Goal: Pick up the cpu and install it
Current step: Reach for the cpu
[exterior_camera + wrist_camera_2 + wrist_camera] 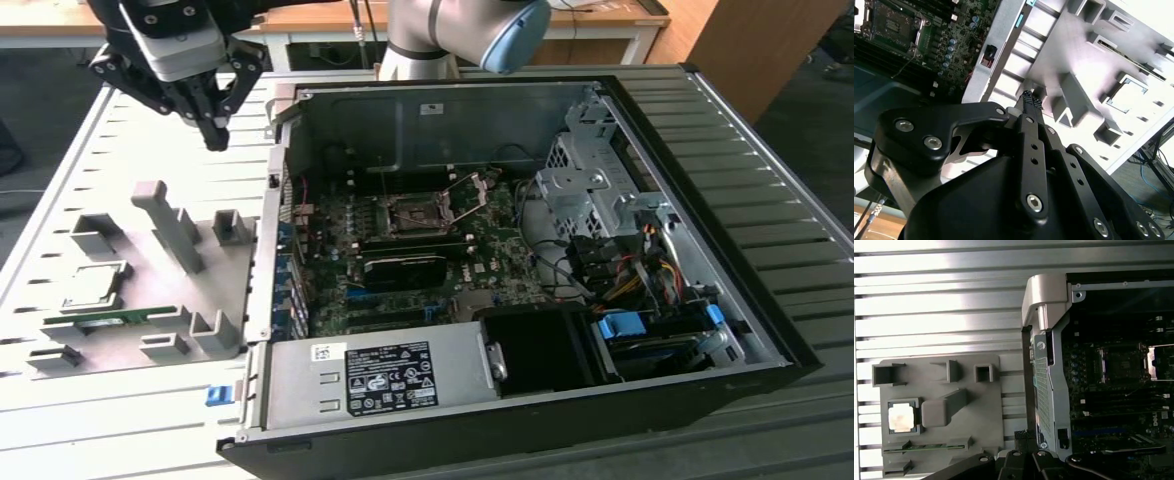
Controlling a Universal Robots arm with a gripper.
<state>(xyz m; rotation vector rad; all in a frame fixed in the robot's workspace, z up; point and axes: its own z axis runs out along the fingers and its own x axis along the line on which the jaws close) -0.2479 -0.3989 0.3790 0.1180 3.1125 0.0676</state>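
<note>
The cpu point(94, 285), a small square chip with a silver top, lies flat in a recess of the grey holder plate point(200, 292) at the exterior view's left, outside the computer case. In the first wrist view the cpu point(902, 417) sits in the same recess. My gripper point(214, 135) hangs well above the slatted table, behind the holder plate and left of the case. Its fingers are shut with nothing between them, which the second wrist view confirms for the gripper point(1030, 100). The motherboard socket point(407, 212) stands open, its metal frame tilted up.
The open computer case point(534, 250) lies on its side, with drive cages and cables at the exterior view's right and a power supply point(380, 375) in front. A green memory stick point(107, 320) rests in the holder plate near the cpu. Several grey upright posts point(167, 225) rise from the plate.
</note>
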